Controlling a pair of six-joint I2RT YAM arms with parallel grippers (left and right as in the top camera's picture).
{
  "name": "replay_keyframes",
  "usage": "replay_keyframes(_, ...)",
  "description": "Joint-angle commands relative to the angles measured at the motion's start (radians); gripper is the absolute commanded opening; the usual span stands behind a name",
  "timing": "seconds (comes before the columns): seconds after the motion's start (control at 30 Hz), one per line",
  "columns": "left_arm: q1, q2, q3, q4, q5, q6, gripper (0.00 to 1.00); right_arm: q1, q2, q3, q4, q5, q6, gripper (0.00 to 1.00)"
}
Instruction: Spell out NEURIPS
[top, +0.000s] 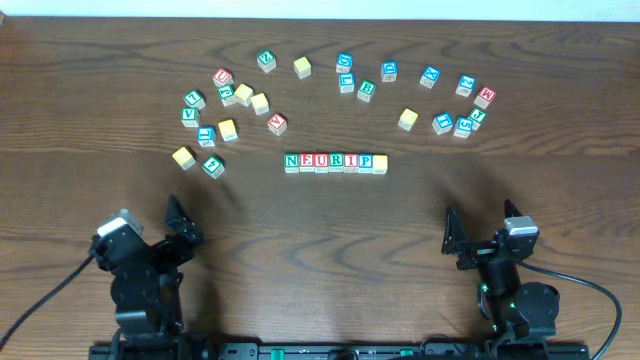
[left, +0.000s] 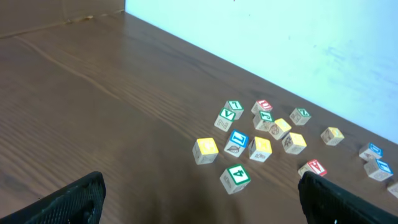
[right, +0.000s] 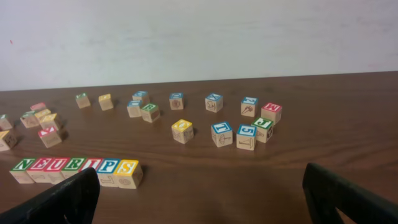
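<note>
We think the word is done: the NEURIPS cubes (top: 335, 162) sit touching in one row, ahead and right of our left gripper (left: 200, 183), ahead and left of our right gripper (right: 200, 175), both spread wide and holding nothing.

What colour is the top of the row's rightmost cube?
Rightmost cube: yellow top, clearest in the right wrist view.

Bright, even light; faint soft shadows on the table (top: 320, 230); wrist views slightly blurred

Top-down overhead — low, forward-facing wrist views
</note>
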Motion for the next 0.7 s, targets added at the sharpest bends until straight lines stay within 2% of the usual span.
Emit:
replay_keyframes(0.0,-0.009,-0.052,-0.068,0.046,-0.005,-0.017,0.98,0.003,-0.006,-0.001,-0.005,0.008,-0.01,0.99)
replay_keyframes(0.27,-0.01,-0.185,-0.195,0.088,0.03,-0.021,0.98,0.003,-0.006,-0.001,-0.005,0.008,-0.01,0.99)
replay_keyframes(0.67,-0.013,-0.187,-0.233,0.106,0.071,-0.02,0.98,0.003,-0.006,-0.001,-0.005,0.008,-0.01,0.99)
